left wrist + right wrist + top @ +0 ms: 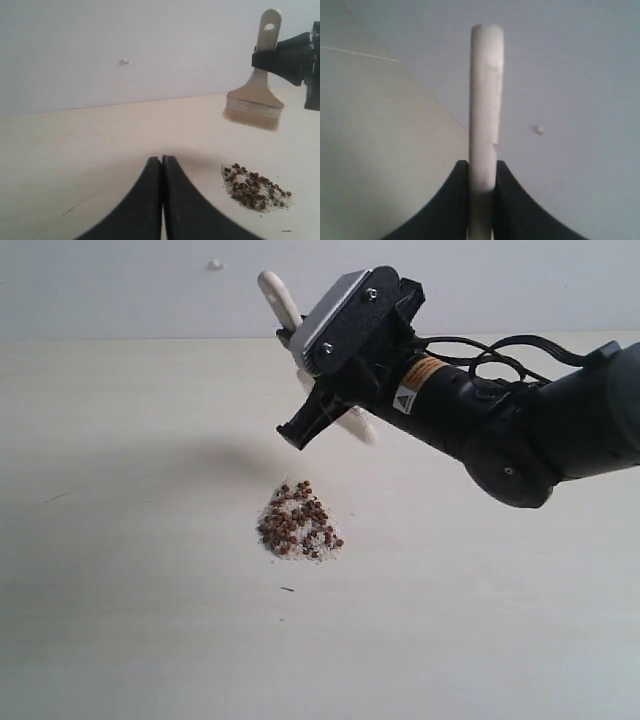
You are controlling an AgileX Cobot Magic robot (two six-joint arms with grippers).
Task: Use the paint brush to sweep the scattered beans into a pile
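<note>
I'm pinching the brush (256, 102) handle in the right gripper (482, 182), with the bristles hanging clear above the beans (300, 522) piled below those fingers. The left gripper (162, 195) is pressed together, empty. I'm judging that only light inward strokes at the pile's edge are needed.

Left gripper (162, 165) has its jaws pressed together with nothing between them. Beans (255, 192) sit in one tight pile on the table (75, 150), mixed with pale crumbs, near the gripper. Brush (255, 102) hangs in the air above the pile, bristles down and clear of the table. Right gripper (270, 60) clamps its handle just below the hole. Lone white speck (125, 61) on the wall behind.
</note>
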